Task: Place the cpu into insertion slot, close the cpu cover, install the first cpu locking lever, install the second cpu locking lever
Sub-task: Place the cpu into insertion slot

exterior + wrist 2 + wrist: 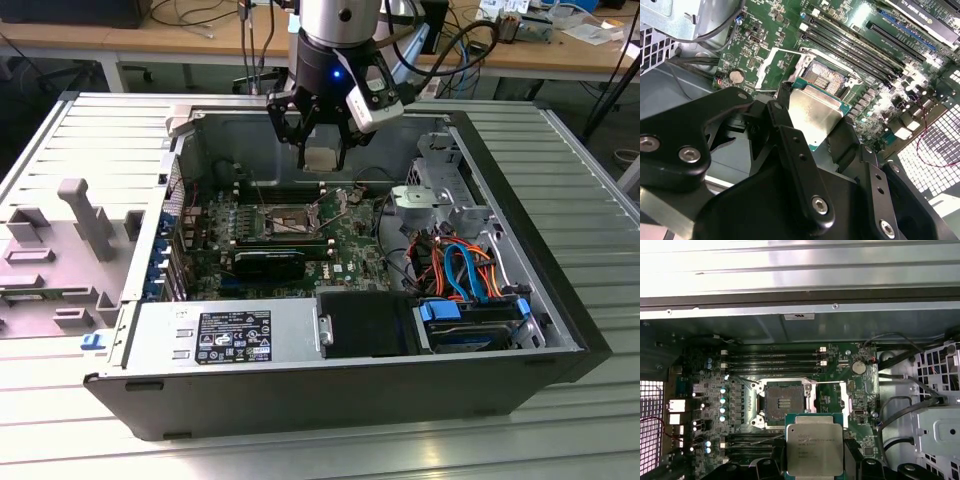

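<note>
My gripper hangs above the open computer case, shut on the cpu, a flat silver-grey square. In both wrist views the cpu sits level between the black fingers. The insertion slot lies open on the green board below, its dark centre bare. In the exterior view the cpu is higher than the slot and a little toward the view's right of it. The cpu cover is swung open beside the slot.
Long black memory slots run beside the socket. A long black card, a power supply, a metal drive cage and orange and blue cables crowd the case. A grey fixture lies on the table outside.
</note>
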You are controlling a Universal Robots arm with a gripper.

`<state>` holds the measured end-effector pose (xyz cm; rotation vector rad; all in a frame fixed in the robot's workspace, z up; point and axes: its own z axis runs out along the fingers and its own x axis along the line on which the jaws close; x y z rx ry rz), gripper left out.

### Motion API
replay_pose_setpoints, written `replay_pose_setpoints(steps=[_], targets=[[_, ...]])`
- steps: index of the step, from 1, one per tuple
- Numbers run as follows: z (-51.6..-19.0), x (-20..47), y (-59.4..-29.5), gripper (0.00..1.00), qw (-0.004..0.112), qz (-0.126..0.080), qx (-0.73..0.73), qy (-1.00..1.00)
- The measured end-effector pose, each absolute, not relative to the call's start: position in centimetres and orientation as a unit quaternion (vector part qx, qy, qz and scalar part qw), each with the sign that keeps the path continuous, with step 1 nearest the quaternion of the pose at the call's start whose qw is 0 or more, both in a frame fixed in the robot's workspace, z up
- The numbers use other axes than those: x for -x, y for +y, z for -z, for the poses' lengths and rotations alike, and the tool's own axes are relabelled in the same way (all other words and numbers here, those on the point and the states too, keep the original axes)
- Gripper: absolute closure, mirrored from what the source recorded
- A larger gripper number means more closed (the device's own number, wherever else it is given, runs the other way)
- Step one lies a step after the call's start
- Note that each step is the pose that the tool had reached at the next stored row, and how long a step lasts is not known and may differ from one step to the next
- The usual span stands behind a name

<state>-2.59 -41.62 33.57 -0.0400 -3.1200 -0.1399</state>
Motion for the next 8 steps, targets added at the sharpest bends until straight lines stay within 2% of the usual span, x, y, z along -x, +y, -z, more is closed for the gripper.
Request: replay_pose_setpoints(steps=[8], targets=[[-33.35, 2.58, -41.78, 0.45, 0.009, 0.045, 0.013, -0.999]])
